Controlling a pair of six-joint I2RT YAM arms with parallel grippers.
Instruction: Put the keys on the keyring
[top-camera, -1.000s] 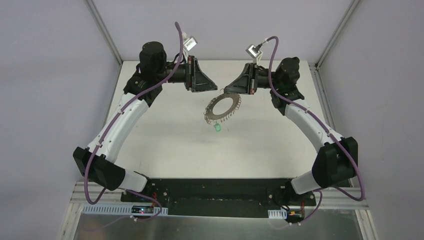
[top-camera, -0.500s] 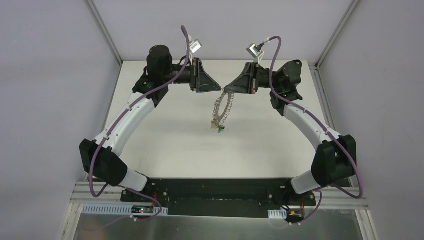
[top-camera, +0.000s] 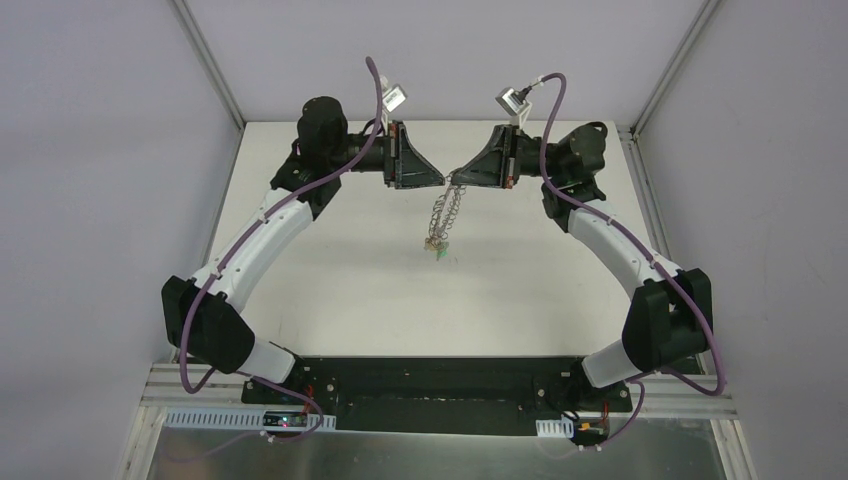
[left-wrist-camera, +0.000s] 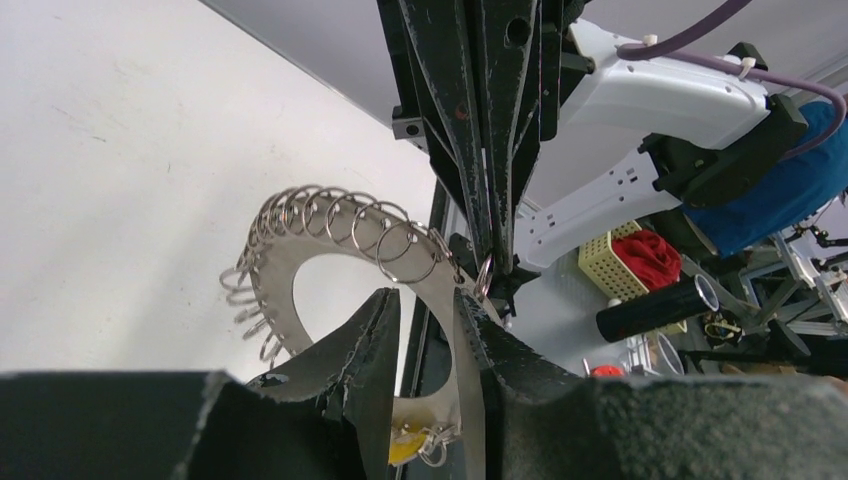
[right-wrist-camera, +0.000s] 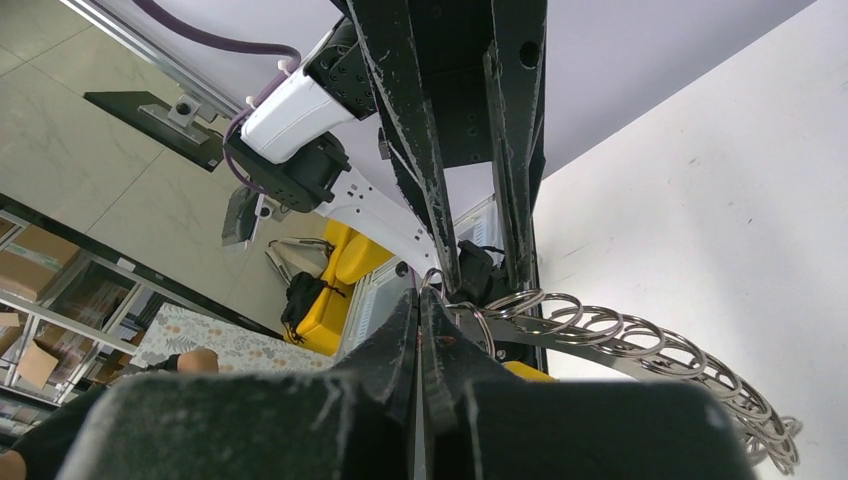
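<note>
One keyring hangs from clamped right gripper; left gripper part-open astride, we think steadying.

You have a white table with a black mounting plate at its near edge. Whether the green key dangling low from the keyring touches the top, you cannot tell.
</note>
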